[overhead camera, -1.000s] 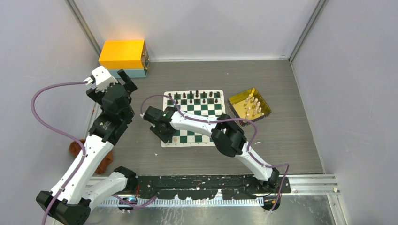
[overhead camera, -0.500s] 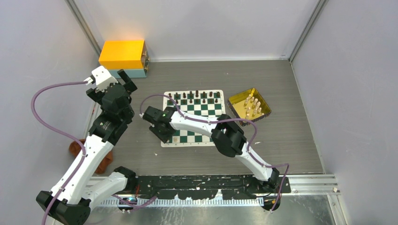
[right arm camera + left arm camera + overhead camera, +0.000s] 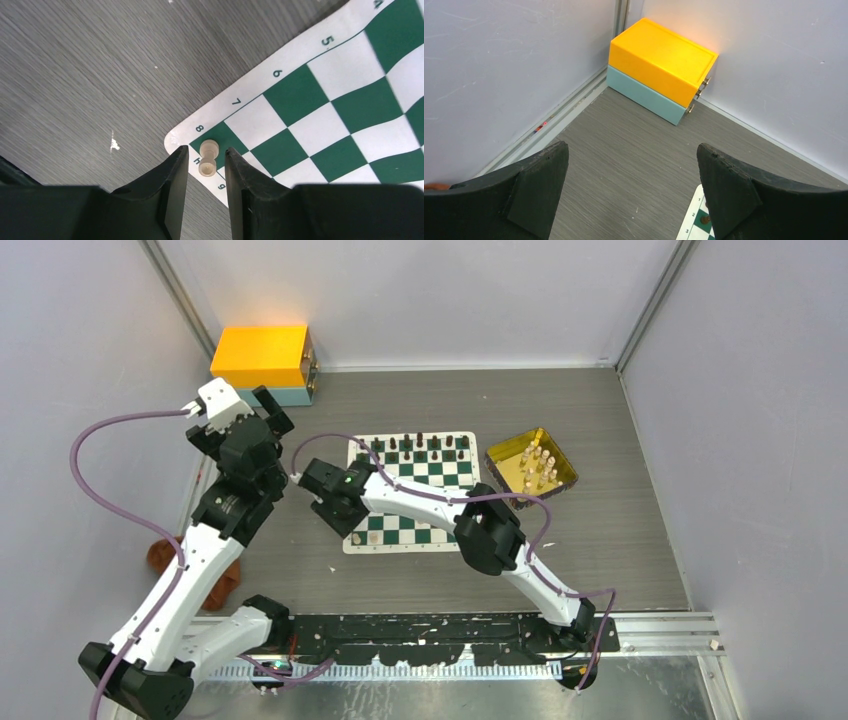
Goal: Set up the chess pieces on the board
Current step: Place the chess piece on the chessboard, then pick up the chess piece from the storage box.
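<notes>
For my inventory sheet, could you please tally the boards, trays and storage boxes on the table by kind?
Board: 1
Gold tray: 1
Storage boxes: 2 (orange box stacked on teal box)
Total: 4

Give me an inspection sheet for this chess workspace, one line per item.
Surface: grey wood-grain table, few white specks.
Job's things: board lies flat; dark pieces along its far side; pale pieces in gold tray; one pale pawn on board's corner square.
Clutter: yellow-and-teal box in far corner; brown object by left arm, unclear.
Grippers: left gripper open, empty; right gripper open, fingers either side of pale pawn.
Cables: purple cables loop off both arms.
Surroundings: grey walls, metal corner posts.
</notes>
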Robot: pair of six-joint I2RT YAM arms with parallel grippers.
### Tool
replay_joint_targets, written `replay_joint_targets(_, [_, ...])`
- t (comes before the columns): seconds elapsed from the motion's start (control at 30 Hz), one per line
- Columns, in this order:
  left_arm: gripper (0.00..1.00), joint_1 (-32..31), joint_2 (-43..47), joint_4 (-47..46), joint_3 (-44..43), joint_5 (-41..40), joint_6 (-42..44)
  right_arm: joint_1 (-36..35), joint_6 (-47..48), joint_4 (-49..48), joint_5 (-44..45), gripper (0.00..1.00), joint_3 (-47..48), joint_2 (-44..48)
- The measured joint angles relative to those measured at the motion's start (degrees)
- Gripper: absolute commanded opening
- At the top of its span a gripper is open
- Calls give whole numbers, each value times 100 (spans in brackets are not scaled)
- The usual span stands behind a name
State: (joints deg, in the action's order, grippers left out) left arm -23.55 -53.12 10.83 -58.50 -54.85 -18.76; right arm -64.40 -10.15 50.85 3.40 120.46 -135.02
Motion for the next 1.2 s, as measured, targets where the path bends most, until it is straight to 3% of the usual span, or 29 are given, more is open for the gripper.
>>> replay_joint_targets(0.47, [100, 0, -557, -369, -555, 48, 157, 223, -17, -149, 518, 38, -192, 538])
replay_joint_targets(0.6, [100, 2, -918, -452, -833, 103, 227, 697, -114, -409, 789, 40, -761, 1091])
replay_joint_targets(0.8, [100, 7, -1478, -468, -1156, 330, 210, 1716, -247, -713, 1377, 66, -1526, 1971])
replay_joint_targets(1.2, [100, 11, -2468, -61, -1521, 776, -251, 3171, -758, -973, 2450, 64, -2614, 3254])
